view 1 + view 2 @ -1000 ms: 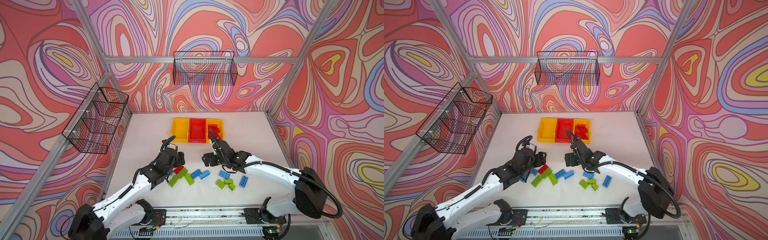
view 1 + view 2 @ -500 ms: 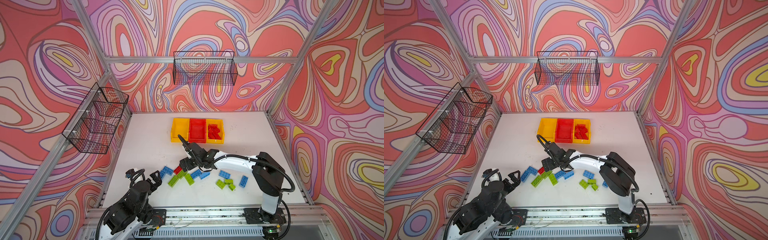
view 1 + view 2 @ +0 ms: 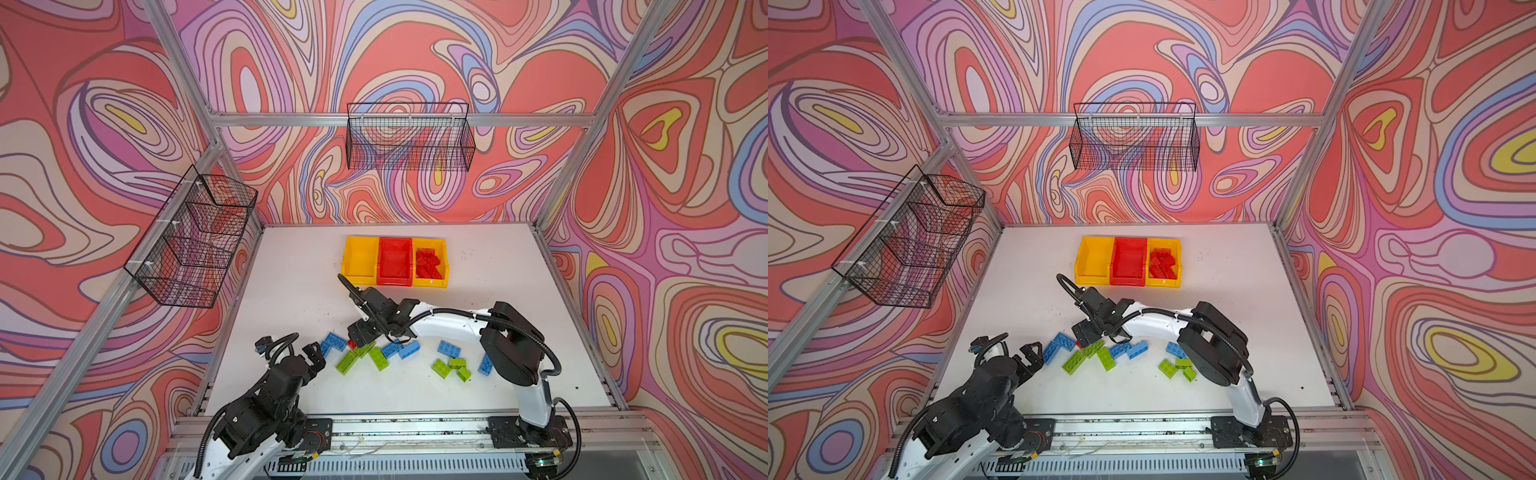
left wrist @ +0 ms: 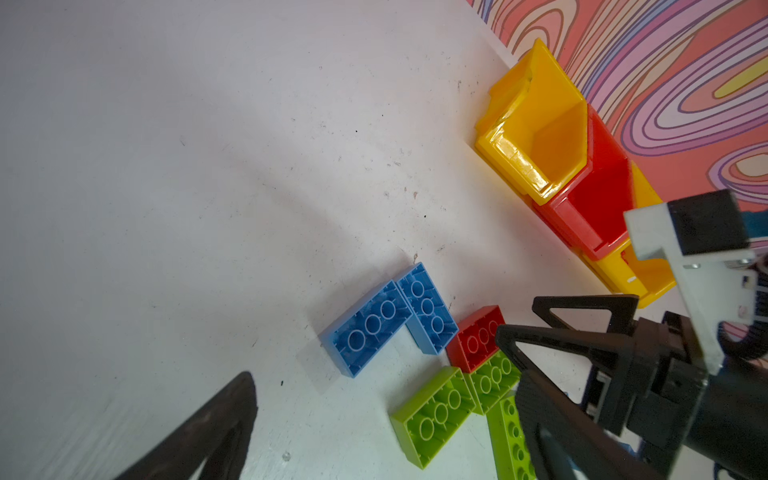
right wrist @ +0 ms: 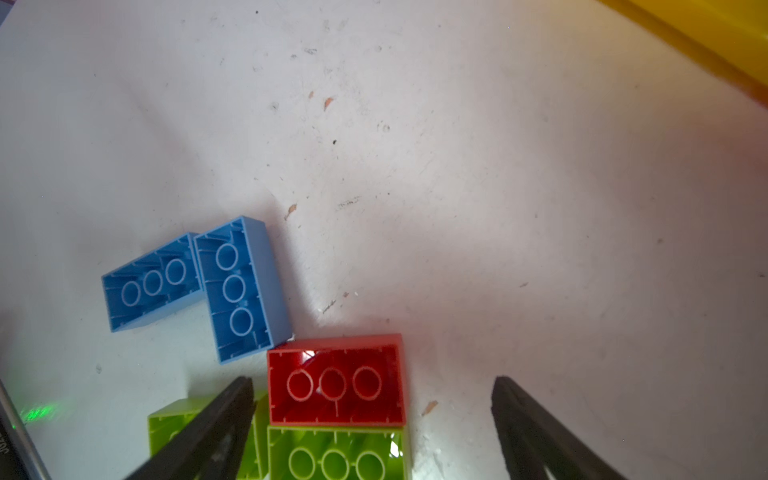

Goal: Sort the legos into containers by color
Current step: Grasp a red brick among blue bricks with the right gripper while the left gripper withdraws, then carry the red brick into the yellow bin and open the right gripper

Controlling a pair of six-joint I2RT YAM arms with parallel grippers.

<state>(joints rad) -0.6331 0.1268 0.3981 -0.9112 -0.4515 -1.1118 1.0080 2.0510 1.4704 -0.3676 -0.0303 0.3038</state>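
The right gripper (image 5: 372, 384) is hovering low with its jaws spread wide, gripping nothing. The red lego (image 5: 336, 380) is lying hollow side up on the table (image 5: 457, 187) in the gap between its fingers, sitting close to one finger (image 5: 224, 415) and apart from the opposite one. A green lego (image 5: 338, 455) is pressing against the red lego's long side, deeper between the jaws. Two blue legos (image 5: 232, 286) are sitting in an L just past the fingertips, one corner touching the red lego. The left gripper (image 3: 316, 356) is hanging wide open and empty just beside those blue legos. Farther ahead of the right gripper, a yellow bin (image 3: 430, 284) is holding red legos.
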